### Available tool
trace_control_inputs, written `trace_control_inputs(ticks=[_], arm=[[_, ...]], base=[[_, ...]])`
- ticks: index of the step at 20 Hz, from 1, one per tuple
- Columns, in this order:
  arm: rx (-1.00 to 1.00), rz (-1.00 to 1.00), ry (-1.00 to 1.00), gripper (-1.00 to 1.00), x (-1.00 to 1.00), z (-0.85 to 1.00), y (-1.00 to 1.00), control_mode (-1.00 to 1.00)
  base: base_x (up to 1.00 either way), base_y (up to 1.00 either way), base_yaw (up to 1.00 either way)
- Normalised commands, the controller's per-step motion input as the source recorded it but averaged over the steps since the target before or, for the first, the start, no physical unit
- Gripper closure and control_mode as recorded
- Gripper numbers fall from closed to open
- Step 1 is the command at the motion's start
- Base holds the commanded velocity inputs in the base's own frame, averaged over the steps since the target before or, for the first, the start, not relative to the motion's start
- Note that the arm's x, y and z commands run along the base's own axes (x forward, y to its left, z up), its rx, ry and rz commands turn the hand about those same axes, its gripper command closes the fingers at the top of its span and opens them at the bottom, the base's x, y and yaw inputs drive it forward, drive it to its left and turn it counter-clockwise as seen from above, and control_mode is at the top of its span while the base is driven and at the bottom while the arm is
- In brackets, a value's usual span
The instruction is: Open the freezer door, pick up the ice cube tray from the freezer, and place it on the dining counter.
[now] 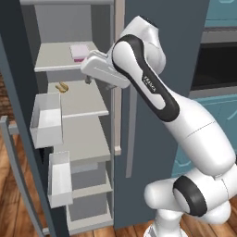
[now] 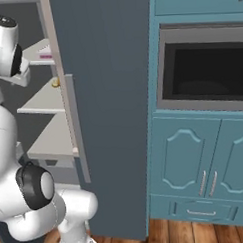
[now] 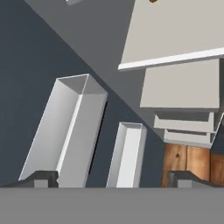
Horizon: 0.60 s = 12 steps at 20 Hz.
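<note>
While our hand reaches into the open freezer (image 1: pixel 74 139), the tray (image 1: pixel 79 52) lies on the upper shelf (image 1: pixel 55 58), near that shelf's right front corner, with its pink side facing out. In the left base view the white hand sits just right of the tray and slightly lower, level with the shelf's front edge; we cannot tell whether it touches. In the hand view our gripper (image 3: pixel 113 178) points down past the shelves, and its two dark fingertips (image 3: pixel 41 178) stand wide apart with nothing between them.

The tray is thin, flat and pale. The shelves are smooth light grey slabs, stacked one under another. A small golden object (image 1: pixel 61 87) rests on the second shelf (image 1: pixel 81 99), near its back left corner. Two deep white bins (image 1: pixel 46 121) hang on the inside of the freezer door (image 1: pixel 14 115), which is swung open at the left; they are boxy and open-topped. The closed dark door (image 2: pixel 108 109) with its grey handle (image 2: pixel 76 130) stands just right of the shelves, beside teal cabinets (image 2: pixel 195 155) and a black oven (image 2: pixel 206 69). Wooden floor (image 3: pixel 188 159) shows below.
</note>
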Motion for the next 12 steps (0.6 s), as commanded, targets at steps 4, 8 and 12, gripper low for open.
trace_control_inputs(ticks=[4, 8, 12], arm=[[0.0, 0.0, 0.0, -1.0, 0.0, 0.0, 0.0, 1.0], [0.0, 0.0, 0.0, -1.0, 0.0, 0.0, 0.0, 1.0], [0.0, 0.0, 0.0, -1.0, 0.0, 0.0, 0.0, 1.0]], base=[[0.51, 0.0, 0.0], [0.44, -0.02, 0.0], [0.39, 0.0, 0.0]])
